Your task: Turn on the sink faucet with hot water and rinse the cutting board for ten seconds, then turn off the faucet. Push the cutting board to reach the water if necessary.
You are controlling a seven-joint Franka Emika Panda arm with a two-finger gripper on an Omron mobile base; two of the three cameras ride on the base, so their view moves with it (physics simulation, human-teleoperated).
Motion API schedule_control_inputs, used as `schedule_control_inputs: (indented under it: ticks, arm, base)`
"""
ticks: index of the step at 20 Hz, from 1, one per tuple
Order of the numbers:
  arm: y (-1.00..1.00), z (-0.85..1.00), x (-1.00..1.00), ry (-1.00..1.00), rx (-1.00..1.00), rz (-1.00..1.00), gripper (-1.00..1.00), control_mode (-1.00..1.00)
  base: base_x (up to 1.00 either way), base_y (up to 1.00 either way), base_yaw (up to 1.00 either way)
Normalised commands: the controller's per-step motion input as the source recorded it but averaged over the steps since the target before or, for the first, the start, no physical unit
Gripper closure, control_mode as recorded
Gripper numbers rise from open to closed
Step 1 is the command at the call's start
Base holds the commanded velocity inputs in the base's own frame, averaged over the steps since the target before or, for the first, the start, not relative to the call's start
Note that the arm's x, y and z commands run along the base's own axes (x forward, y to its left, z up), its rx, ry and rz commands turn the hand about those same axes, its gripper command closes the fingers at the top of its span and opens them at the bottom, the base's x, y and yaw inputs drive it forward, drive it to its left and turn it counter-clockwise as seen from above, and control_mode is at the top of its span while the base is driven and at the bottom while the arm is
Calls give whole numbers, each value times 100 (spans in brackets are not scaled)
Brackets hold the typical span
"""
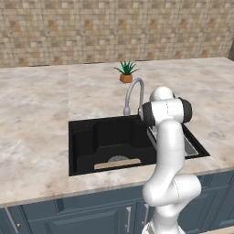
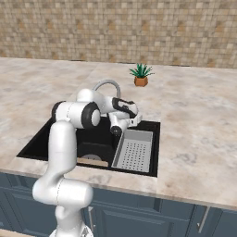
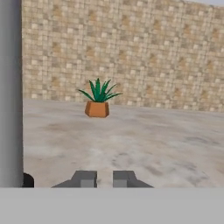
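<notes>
Silver-grey steel makes up the sink faucet (image 1: 135, 93), a tall gooseneck arching over the black sink (image 1: 84, 137); in the hand view its stem stands as a grey column just left of the pincer (image 3: 104, 178), with its dark base low beside the left fingertip. The pincer's two tips stand nearly together with only a narrow slit between them, and nothing is caught in that slit. It hovers at the back rim of the basin, close by the faucet's foot, pointing across the marbled surface (image 1: 36, 114) toward a small potted plant (image 3: 98, 103) well ahead, before the tiled wall.

No stream runs from the spout, so the water is judged not yet on. The side handle cannot be made out. It is probably a small, stiff, smooth lever; nudging it with nearly closed tips seems safer than pinching, since metal of that kind may slip.

Below and behind the pincer, the cutting board (image 1: 118, 163) lies flat on the basin floor by the near wall, next to the drain. It looks thin, rigid and light, likely to slide when pushed at an edge. A grey perforated tray (image 2: 134, 149) sits in the basin's other side.
</notes>
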Motion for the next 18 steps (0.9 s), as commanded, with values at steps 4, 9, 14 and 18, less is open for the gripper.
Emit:
schedule_control_inputs:
  ticks: [4, 9, 14, 18]
  arm:
    - [-71, -28, -16, 0, 6, 0, 100, -100]
    - [-73, -26, -12, 0, 4, 0, 100, -100]
    - [-76, -24, -12, 0, 3, 0, 100, -100]
    - [-75, -20, -12, 0, 2, 0, 100, -100]
  base:
    - [0, 0, 0]
    - [0, 0, 0]
    - [0, 0, 0]
    - [0, 0, 0]
